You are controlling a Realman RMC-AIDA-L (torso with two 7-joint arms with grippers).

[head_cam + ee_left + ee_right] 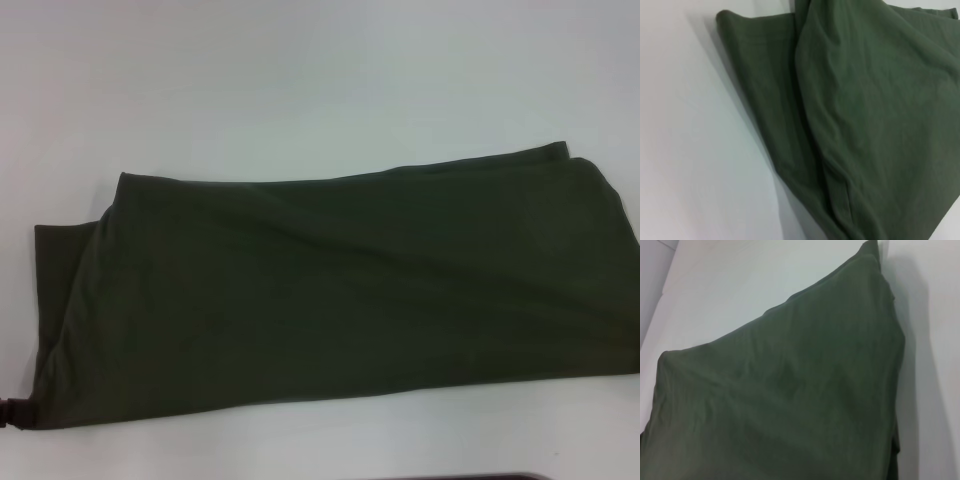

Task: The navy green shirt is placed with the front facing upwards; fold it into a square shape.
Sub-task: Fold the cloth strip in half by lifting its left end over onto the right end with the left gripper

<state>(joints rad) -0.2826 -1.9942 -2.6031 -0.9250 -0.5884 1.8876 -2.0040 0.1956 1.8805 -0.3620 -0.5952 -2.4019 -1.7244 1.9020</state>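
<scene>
The navy green shirt (330,290) lies folded into a long band across the white table (300,80), plain green side up, with no lettering showing. Its left end shows two offset layers (60,260), and its right end runs off the picture's edge. A small dark part (8,411) at the shirt's near left corner seems to belong to my left gripper. The left wrist view looks close onto the shirt (875,115) and its layered edge. The shirt's right end and some white table show in the right wrist view. My right gripper shows in no view.
White table surface surrounds the cloth at the far side and along the near edge (330,440). A thin dark strip (480,477) sits at the very bottom of the head view.
</scene>
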